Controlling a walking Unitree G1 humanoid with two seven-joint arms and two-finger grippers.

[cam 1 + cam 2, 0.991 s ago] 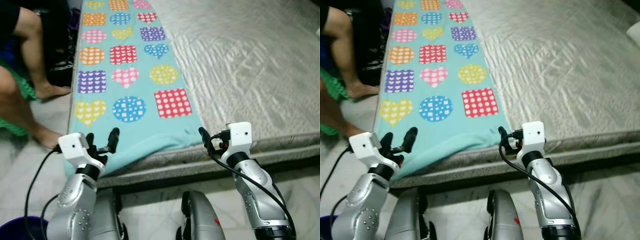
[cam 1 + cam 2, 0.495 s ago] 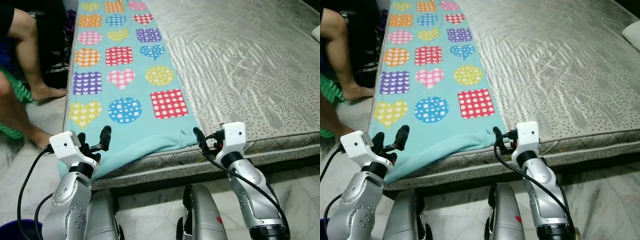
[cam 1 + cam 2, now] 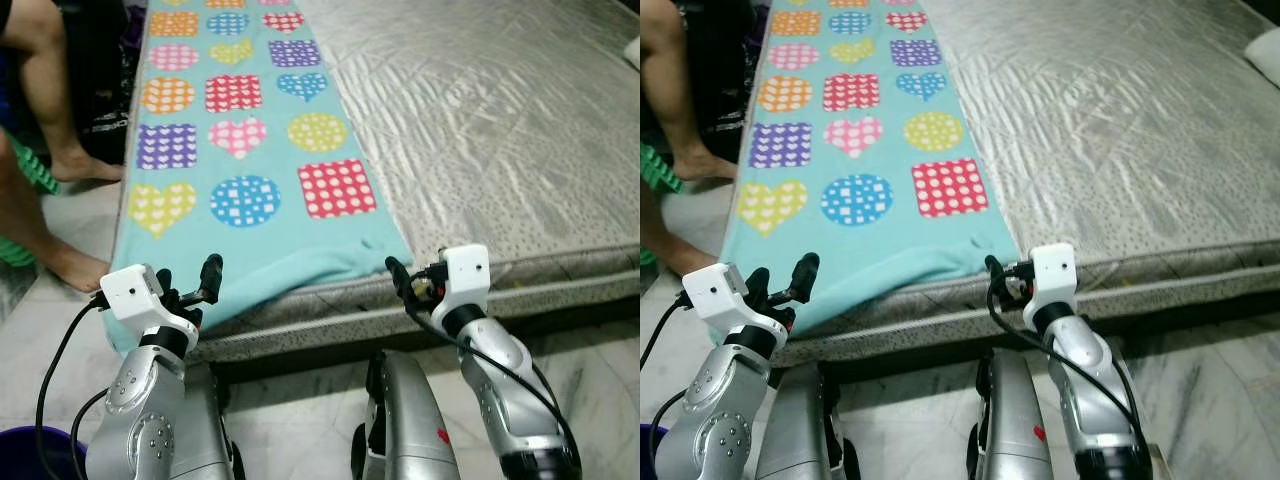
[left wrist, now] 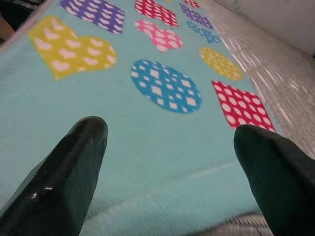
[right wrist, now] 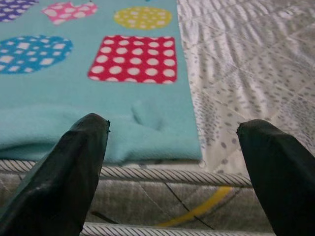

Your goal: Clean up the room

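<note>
A turquoise blanket printed with coloured hearts, circles and squares lies flat along the left side of the grey mattress. Its near hem hangs slightly over the mattress's front edge. My left gripper is open just in front of the hem's left part, and the blanket shows between its fingers. My right gripper is open at the blanket's near right corner, just short of the cloth. Neither gripper holds anything.
A person's bare legs stand on the floor to the left of the bed, beside green cloth. A purple basin rim shows at bottom left. A white pillow corner lies at the far right.
The whole view has shifted as the camera moved. Both grippers stay open at the bed's front edge; the right fingertips now sit slightly below the blanket corner.
</note>
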